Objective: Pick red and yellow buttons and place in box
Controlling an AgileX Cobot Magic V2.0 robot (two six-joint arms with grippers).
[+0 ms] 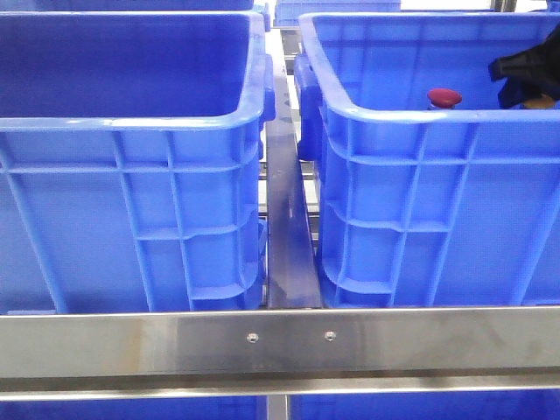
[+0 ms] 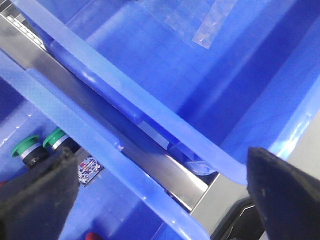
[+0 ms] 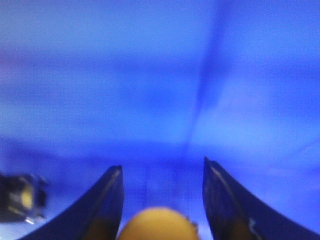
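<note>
The dark red button (image 1: 444, 96) stands in the right blue crate (image 1: 420, 115), its cap just above the near rim. My right gripper (image 1: 525, 72) is inside that crate at the far right, with a bit of yellow cap below it. In the right wrist view my right gripper (image 3: 162, 164) is narrowed around the yellow button (image 3: 159, 225), whose cap sits deep between the fingers. The blue box (image 1: 131, 122) stands on the left. My left gripper (image 2: 160, 155) is wide open and empty above the gap between the box rim (image 2: 150, 107) and the right crate's rim (image 2: 100, 145).
A steel rail (image 1: 289, 227) runs between the two crates, and a steel bar (image 1: 280, 341) crosses in front. In the left wrist view the right crate holds two green buttons (image 2: 27, 148), a small circuit board (image 2: 89, 169) and a red spot (image 2: 94, 236).
</note>
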